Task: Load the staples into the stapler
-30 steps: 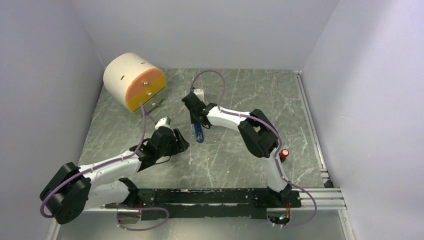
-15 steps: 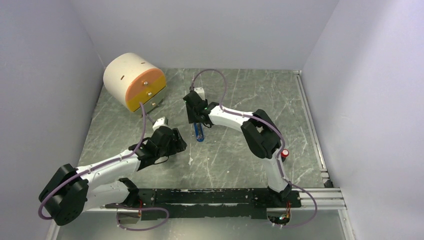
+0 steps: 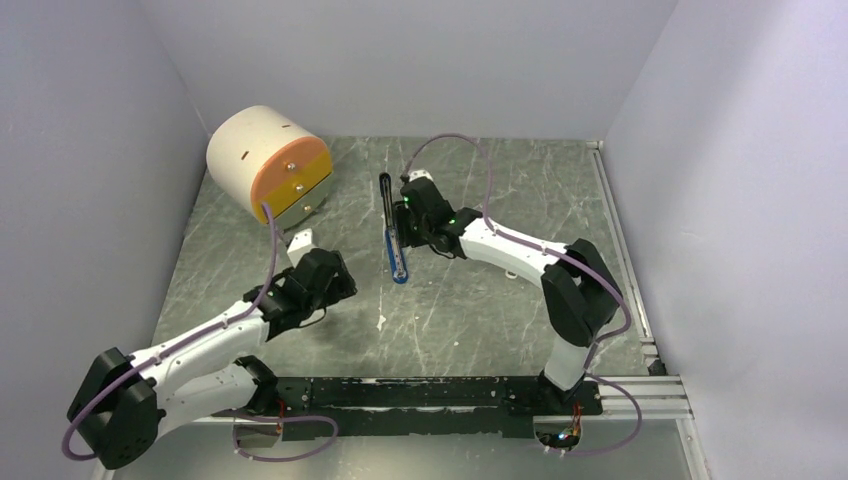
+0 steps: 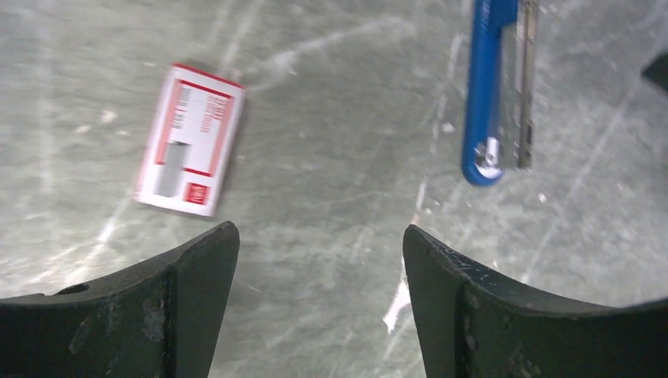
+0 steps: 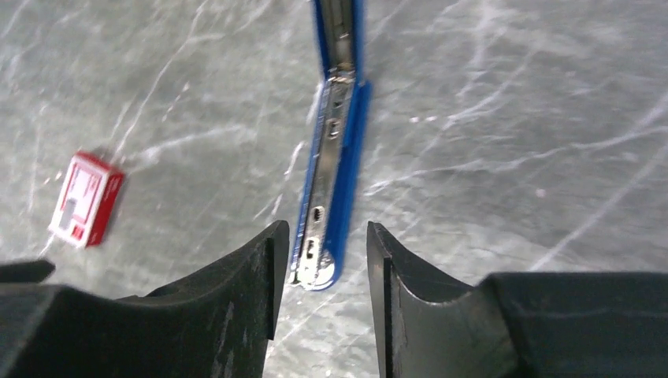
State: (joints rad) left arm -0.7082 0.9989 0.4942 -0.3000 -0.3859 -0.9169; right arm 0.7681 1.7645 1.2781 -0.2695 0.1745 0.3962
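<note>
A cream-and-orange drum [image 3: 265, 160] sits at the tabletop's [image 3: 450, 310] far left corner. The blue stapler [image 5: 337, 157] lies opened flat, metal channel upward, under the right hand [image 5: 327, 228], whose fingers are slightly apart and empty. The left hand [image 4: 319, 236], wide apart, hovers near the red-white staples box [image 4: 189, 140].

No legible txt anywhere. Only printed item is box [image 4: 189, 140] in my L wrist view: white face w/ red border, grey block in middle, small red patch near one end, faint grey print near other end. All blurred, can't make out letters, nos. or brand. Same box [image 5: 85, 199] in my R wrist view is too small to read, red/white only. From top cam, box [image 3: 300, 240] is hidden under my L hand.
</note>
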